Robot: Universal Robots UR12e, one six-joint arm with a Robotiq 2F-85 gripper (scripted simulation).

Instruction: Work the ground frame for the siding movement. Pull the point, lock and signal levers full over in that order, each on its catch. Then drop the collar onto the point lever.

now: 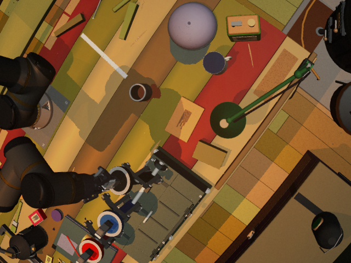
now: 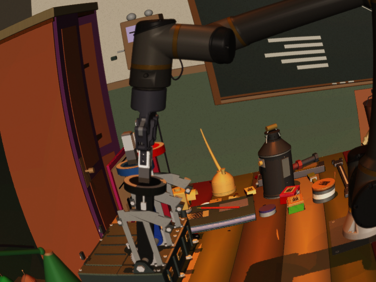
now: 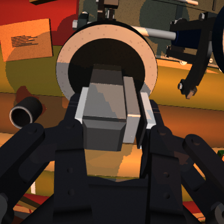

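Note:
My gripper reaches down over the near lever of the ground frame. That lever's grey handle, which rises through a pale ring, is gripped between my closed fingers. This is the black-bodied lever, standing nearly upright. Beside it stand a lever with a blue ring and one with a red ring. A dark open-ended cylinder lies on the bench apart from the frame.
Behind the frame stand a tall orange cabinet and a chalkboard. On the bench are an oil can, a dark canister, a book, small boxes, a green lamp and a grey dome.

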